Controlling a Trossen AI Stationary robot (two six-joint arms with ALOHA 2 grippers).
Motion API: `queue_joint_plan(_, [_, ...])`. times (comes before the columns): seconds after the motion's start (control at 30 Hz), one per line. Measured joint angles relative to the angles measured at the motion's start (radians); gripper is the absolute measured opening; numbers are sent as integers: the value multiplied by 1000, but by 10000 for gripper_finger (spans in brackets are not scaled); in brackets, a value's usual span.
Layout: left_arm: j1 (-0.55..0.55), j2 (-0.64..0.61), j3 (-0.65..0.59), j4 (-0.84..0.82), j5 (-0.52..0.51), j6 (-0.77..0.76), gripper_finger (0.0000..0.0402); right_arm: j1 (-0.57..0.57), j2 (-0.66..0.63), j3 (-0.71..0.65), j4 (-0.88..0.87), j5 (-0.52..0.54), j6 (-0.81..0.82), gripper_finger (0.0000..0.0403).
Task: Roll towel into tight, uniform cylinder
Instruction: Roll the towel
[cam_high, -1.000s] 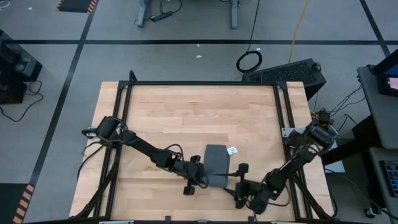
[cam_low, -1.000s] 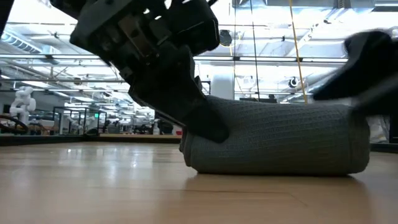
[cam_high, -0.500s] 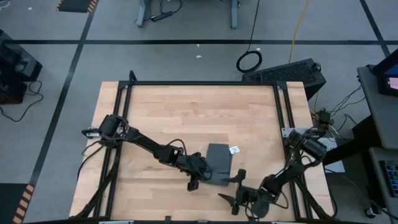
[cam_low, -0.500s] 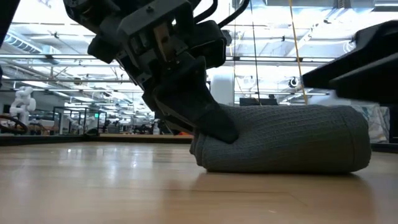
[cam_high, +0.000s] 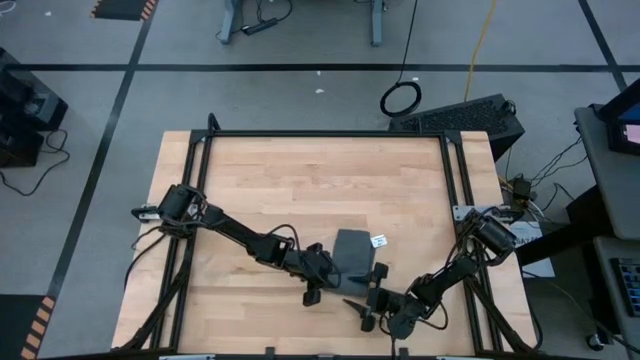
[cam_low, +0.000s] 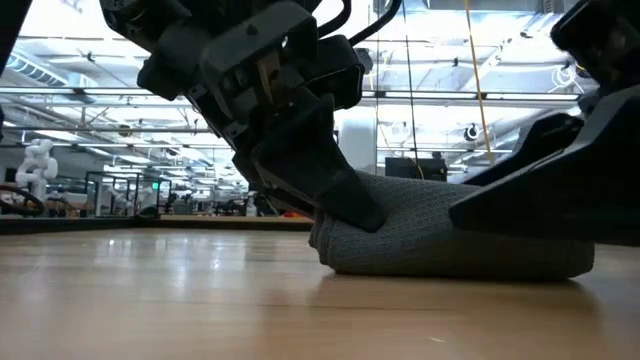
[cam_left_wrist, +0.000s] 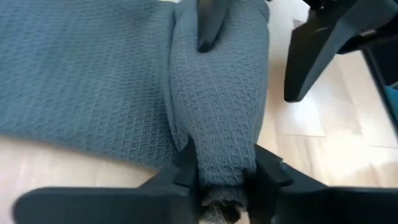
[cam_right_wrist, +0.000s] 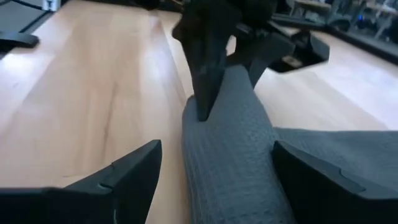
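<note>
**Rolled end of grey towel held by the left gripper at the table's near edge**

The towel (cam_high: 352, 252) is seen lying on the wooden table (cam_high: 300, 180), toward the near edge and a little right of centre. Its near part has been wound into a roll, while a flat portion is left spread out toward the middle of the table. A small white tag (cam_high: 378, 241) is visible at the towel's right edge, resting on the wood. In the low view the roll (cam_low: 450, 235) is shown lying along the tabletop, its textured weave clearly visible and its underside resting on the surface.

The left end of the roll is gripped by the left gripper (cam_left_wrist: 222, 177); in the left wrist view its fingers (cam_left_wrist: 186, 171) are pressed against either side of the rolled cloth, which is squeezed narrow between them. In the low view this gripper (cam_low: 330, 195) is tilted down onto the roll's end.

The right gripper (cam_right_wrist: 217, 180) is positioned at the opposite end of the roll, its fingers (cam_right_wrist: 124, 177) spread wide to either side of the cloth. Contact with the towel cannot be told for certain. In the high view the right gripper (cam_high: 368, 296) is found just beside the towel's near right corner.

A black metal frame (cam_high: 320, 134) is seen bordering the tabletop.
</note>
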Motion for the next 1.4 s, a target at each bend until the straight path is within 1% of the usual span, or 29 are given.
queue_joint_plan(0.07, [1,-2,-1,-1,-9,11,109,0,0,1,-35,1,48,297])
queue_joint_plan(0.17, [0,-6,-2,-9,-8,34,159,0,-1,1,-78,1,102,297])
queue_joint_plan(0.27, [0,-36,-3,-68,-6,56,208,-1,-2,1,-107,2,137,297])
queue_joint_plan(0.4, [-19,-91,-5,-172,-7,119,259,0,-1,0,-127,-1,164,297])
queue_joint_plan(0.43, [-29,-106,-5,-190,-28,141,269,0,-1,0,-132,-2,171,297])
queue_joint_plan(0.5, [-56,-122,-5,-197,-105,182,286,0,-1,0,-143,-4,184,297])
queue_joint_plan(0.63, [-122,-120,-5,-159,-308,235,310,0,-1,0,-146,-11,187,297])
queue_joint_plan(0.73, [-163,-114,-3,-104,-395,245,326,-1,-1,0,-146,-25,192,297])
queue_joint_plan(0.83, [-206,-112,-4,-48,-485,297,348,-1,-1,0,-145,-34,195,297])
queue_joint_plan(0.97, [-237,-100,-2,84,-516,390,383,-1,0,0,-144,-41,195,297])
queue_joint_plan(1.03, [-236,-78,-2,113,-517,423,395,-1,0,-1,-146,-44,196,297])
queue_joint_plan(1.13, [-217,-29,-2,123,-521,438,397,-3,1,-1,-151,-71,197,297])
queue_joint_plan(1.2, [-202,4,-3,114,-521,410,396,-7,2,-2,-154,-94,207,297])
queue_joint_plan(1.33, [-190,50,-4,147,-531,369,395,-11,2,-1,-167,-99,243,297])
queue_joint_plan(1.4, [-193,64,-4,178,-531,363,388,-11,2,-1,-168,-98,243,297])
